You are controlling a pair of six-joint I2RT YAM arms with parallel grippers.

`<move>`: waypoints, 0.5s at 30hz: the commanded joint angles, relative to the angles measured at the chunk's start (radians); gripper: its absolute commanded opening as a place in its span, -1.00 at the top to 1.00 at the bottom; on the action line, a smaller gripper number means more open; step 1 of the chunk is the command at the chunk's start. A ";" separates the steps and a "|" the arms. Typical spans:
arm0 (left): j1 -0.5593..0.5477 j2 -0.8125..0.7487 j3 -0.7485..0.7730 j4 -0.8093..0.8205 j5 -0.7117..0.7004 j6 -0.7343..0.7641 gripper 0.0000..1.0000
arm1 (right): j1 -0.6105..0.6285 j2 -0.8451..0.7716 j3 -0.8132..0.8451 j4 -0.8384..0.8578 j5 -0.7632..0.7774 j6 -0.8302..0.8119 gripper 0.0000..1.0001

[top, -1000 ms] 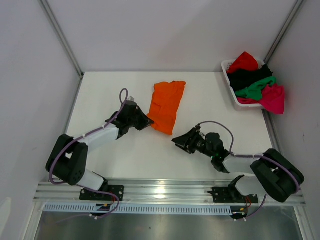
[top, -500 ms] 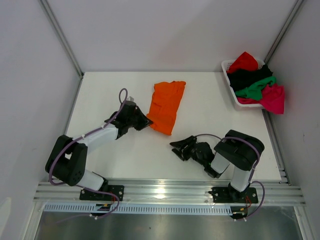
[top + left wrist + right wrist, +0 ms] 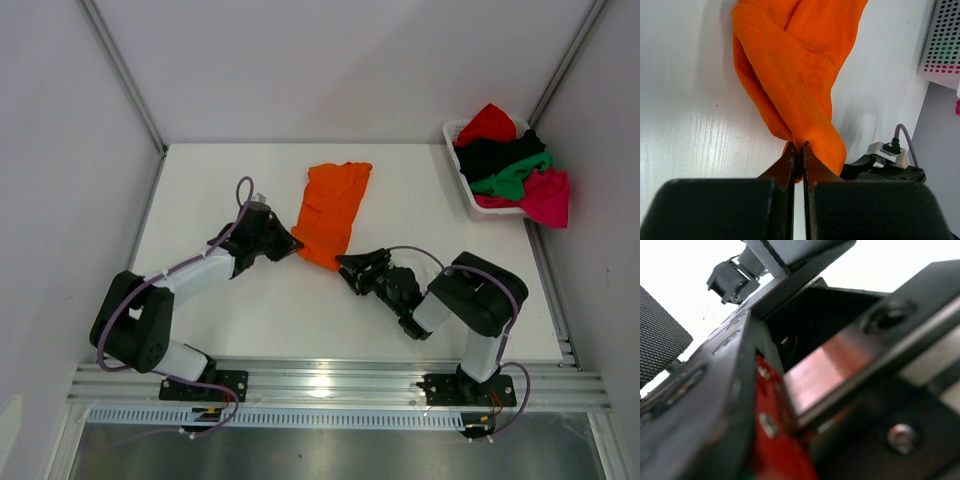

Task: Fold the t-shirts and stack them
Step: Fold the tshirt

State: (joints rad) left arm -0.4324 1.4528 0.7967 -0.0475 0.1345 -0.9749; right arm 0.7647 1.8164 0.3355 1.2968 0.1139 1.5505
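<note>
1. Orange cloth: the orange t-shirt (image 3: 333, 208) lies in the middle of the table (image 3: 220, 180), gathered into a long narrow strip. It runs from the far side towards the arms, slanting slightly left at its near end.
2. Its surface is creased, with a soft fold ridge running lengthwise, as the left wrist view shows.
3. The left gripper (image 3: 297, 247) is clamped on the near left corner of that strip. In the left wrist view its two fingertips are pressed together, with orange fabric pinched between them just above the tabletop.
4. The right gripper (image 3: 344, 272) sits low over the table just beside the near end of the orange t-shirt, to its right. In the top view its jaws look spread, with the near right corner of the orange t-shirt between their tips. The right wrist view is filled with blurred black parts of the arm and does not show whether the gripper touches the cloth.
5. The two grippers are close together, one on each side of the shirt's near tip.
6. The white basket (image 3: 468, 196) stands at the far right corner of the table, well apart from the orange t-shirt.
7. It holds the red t-shirt (image 3: 488, 122) at the far end, then the black t-shirt (image 3: 492, 155) and the green t-shirt (image 3: 512, 178). The magenta-pink t-shirt (image 3: 548, 198) spills over its near right rim.
</note>
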 commanded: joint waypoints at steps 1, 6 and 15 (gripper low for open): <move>0.011 -0.011 -0.014 0.024 0.002 0.015 0.99 | -0.004 0.030 0.059 0.262 0.009 0.014 -0.08; 0.011 -0.011 -0.022 0.026 -0.003 0.012 0.99 | 0.015 0.066 0.095 0.265 0.006 0.043 -0.08; 0.011 -0.008 -0.024 0.021 -0.015 0.018 0.99 | 0.099 0.080 0.099 0.263 0.013 0.105 -0.07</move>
State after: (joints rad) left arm -0.4290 1.4528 0.7776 -0.0475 0.1303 -0.9749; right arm 0.8288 1.8927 0.4240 1.2991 0.1162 1.6230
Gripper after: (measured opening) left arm 0.020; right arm 0.537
